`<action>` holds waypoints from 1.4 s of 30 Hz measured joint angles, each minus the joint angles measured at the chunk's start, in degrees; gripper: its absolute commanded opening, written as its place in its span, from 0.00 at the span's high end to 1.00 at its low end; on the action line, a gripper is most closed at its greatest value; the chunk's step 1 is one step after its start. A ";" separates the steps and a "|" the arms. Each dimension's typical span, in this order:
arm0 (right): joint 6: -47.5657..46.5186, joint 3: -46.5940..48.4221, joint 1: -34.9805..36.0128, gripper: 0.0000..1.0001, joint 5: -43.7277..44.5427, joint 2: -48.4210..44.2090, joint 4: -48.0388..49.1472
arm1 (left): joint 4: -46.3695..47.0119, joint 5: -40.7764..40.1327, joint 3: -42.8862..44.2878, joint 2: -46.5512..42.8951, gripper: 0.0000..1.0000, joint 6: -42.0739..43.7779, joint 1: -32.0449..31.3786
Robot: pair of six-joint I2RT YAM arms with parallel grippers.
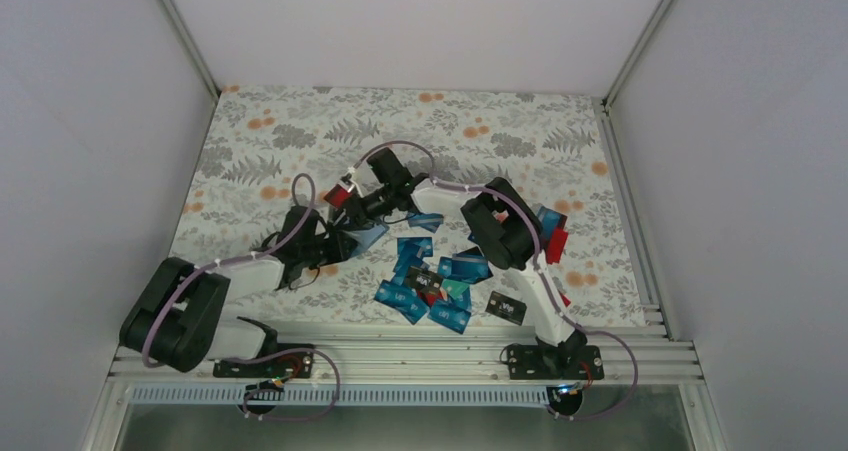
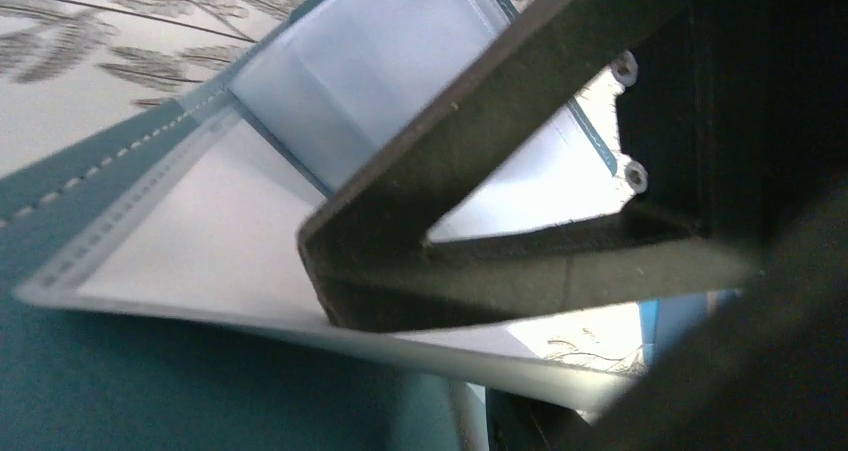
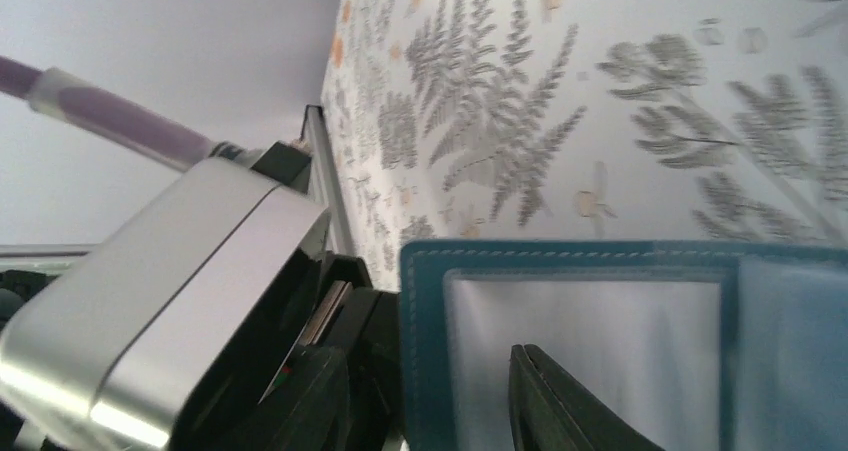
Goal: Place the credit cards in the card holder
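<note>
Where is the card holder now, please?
Top view, left of centre: the card holder, open, between left gripper and right gripper, beside the credit cards.

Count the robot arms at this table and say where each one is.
2. The left arm reaches from near-left toward the card holder; the right arm bends from near-right over the credit cards to it. None seems hidden.

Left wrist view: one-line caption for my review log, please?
Left gripper's finger reaches over the open card holder and its pale inner pockets; floral table cover beyond.
</note>
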 measured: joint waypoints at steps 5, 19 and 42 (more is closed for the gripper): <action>-1.16 -1.75 -1.81 0.60 0.92 -0.04 -0.76 | 5.53 4.52 1.55 5.97 0.76 0.02 -0.02; -1.20 -5.66 -3.39 0.61 1.16 -0.09 0.26 | -0.87 4.35 2.23 -1.86 0.54 1.27 -0.07; -1.84 -6.78 -2.56 0.75 -2.95 -0.59 2.14 | -13.90 -10.78 -0.09 -10.32 0.84 -0.02 -0.07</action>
